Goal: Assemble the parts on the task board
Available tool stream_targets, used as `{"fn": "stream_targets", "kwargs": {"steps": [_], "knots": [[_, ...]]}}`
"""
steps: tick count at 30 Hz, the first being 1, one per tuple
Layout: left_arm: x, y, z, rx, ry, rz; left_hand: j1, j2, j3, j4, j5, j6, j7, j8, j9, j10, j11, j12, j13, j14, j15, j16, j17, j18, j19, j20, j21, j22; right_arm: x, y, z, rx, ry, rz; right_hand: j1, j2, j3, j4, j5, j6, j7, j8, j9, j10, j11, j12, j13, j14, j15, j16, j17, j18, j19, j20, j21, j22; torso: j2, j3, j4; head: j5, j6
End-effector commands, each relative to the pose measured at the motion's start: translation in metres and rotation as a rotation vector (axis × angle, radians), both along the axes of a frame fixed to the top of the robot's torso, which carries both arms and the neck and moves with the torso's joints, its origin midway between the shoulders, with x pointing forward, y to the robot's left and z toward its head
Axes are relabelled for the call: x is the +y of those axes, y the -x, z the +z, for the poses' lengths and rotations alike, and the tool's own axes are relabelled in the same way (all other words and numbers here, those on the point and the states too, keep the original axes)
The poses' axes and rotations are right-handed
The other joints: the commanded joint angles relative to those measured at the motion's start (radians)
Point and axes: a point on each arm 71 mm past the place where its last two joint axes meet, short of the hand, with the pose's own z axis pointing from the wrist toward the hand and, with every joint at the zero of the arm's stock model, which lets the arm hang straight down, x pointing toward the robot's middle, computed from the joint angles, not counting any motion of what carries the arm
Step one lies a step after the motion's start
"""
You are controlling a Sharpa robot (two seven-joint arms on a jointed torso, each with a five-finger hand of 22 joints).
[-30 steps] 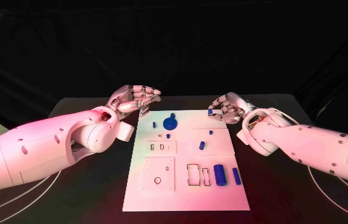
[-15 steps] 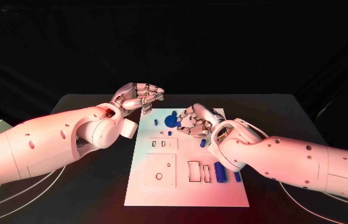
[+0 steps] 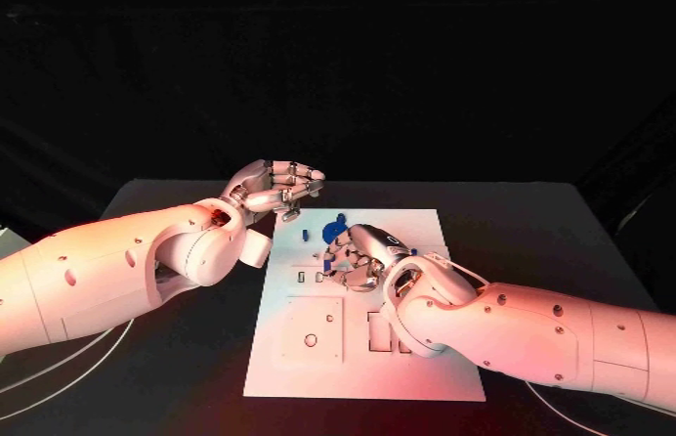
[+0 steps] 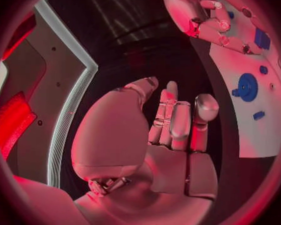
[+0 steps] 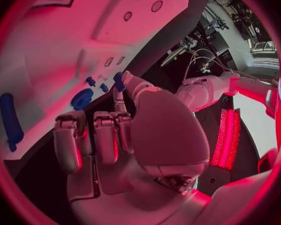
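Here my right hand (image 3: 359,257) hangs over the middle of the white task board (image 3: 359,377), pinching a small blue part (image 5: 118,81) at its fingertips. Beyond it, a round blue part (image 3: 332,231) sits near the board's far edge. Farthest, my left hand (image 3: 277,190) hovers curled and empty. No writing is legible.

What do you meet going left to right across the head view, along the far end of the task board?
Left hand → blue round part → right hand → bare far right corner of the task board.
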Motion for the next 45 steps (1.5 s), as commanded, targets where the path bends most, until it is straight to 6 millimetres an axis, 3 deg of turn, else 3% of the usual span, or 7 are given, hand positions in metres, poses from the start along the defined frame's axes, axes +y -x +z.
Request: {"fn": "stream_targets", "kwargs": {"steps": [1, 7, 14, 16, 45], "knots": [[-0.002, 0.0, 0.0, -0.003, -0.01, -0.012, -0.011, -0.001, 0.004, -0.001, -0.004, -0.007, 0.001, 0.006, 0.001, -0.006, -0.001, 0.006, 0.003, 0.005, 0.0, 0.005, 0.003, -0.02, 0.009, -0.001, 0.006, 0.003, 0.002, 0.001, -0.004, -0.01, 0.05, 0.002, -0.01, 0.002, 0.006, 0.002, 0.003, 0.002, 0.004, 0.007, 0.001, 0.07, -0.003, -0.002, 0.226, 0.101, 0.001, 0.004, 0.246, -0.014, 0.106, -0.002, 0.004, 0.263, 0.0, 0.0005, -0.0017, 0.006, -0.007], [-0.003, 0.0, 0.0, -0.002, -0.011, -0.016, -0.011, -0.001, 0.004, -0.001, -0.004, -0.007, 0.0, 0.007, 0.002, -0.007, -0.001, 0.01, 0.005, 0.006, 0.0, 0.007, 0.004, -0.02, 0.009, -0.001, 0.006, 0.002, 0.007, 0.003, -0.009, -0.013, 0.068, 0.01, -0.016, -0.002, 0.006, 0.002, 0.003, 0.002, 0.004, 0.008, 0.001, 0.07, -0.003, -0.002, 0.227, 0.1, 0.001, 0.004, 0.245, -0.014, 0.106, -0.001, 0.004, 0.263, 0.0, 0.0011, -0.0018, 0.014, -0.015], [-0.004, 0.0, 0.0, 0.0, -0.012, -0.02, -0.011, -0.001, 0.005, -0.001, -0.004, -0.007, 0.0, 0.007, 0.002, -0.007, -0.002, 0.012, 0.005, 0.007, 0.0, 0.008, 0.006, -0.02, 0.01, -0.001, 0.007, 0.004, 0.008, 0.002, -0.014, -0.021, 0.091, 0.008, -0.023, -0.008, 0.005, 0.003, 0.003, 0.0, 0.005, 0.009, 0.001, 0.07, -0.003, -0.002, 0.227, 0.1, 0.001, 0.004, 0.244, -0.014, 0.106, -0.001, 0.004, 0.263, 0.001, 0.0006, 0.0028, 0.017, -0.022], [-0.003, 0.001, 0.0, 0.0, -0.012, -0.02, -0.011, -0.001, 0.005, -0.002, -0.004, -0.007, 0.0, 0.008, 0.002, -0.008, -0.002, 0.015, 0.007, 0.008, 0.0, 0.01, 0.008, -0.02, 0.01, -0.001, 0.007, 0.004, 0.007, 0.001, -0.016, -0.024, 0.099, 0.005, -0.025, -0.01, 0.005, 0.003, 0.003, 0.0, 0.005, 0.009, 0.001, 0.07, -0.003, -0.002, 0.227, 0.1, 0.001, 0.004, 0.244, -0.014, 0.106, 0.0, 0.004, 0.263, 0.0, 0.0002, 0.0008, 0.019, -0.024], [-0.002, 0.0, -0.001, 0.006, -0.016, -0.024, -0.012, -0.001, 0.006, -0.001, -0.004, -0.007, 0.0, 0.009, 0.002, -0.009, -0.002, 0.02, 0.009, 0.01, 0.0, 0.012, 0.011, -0.021, 0.013, -0.001, 0.009, 0.007, 0.008, -0.002, -0.022, -0.03, 0.122, 0.006, -0.058, -0.035, -0.002, 0.009, 0.002, -0.017, 0.01, 0.006, -0.001, 0.065, 0.002, -0.009, 0.221, 0.1, 0.005, 0.003, 0.243, -0.014, 0.106, 0.003, 0.004, 0.263, 0.0, 0.0007, -0.0014, 0.028, -0.026]]}}
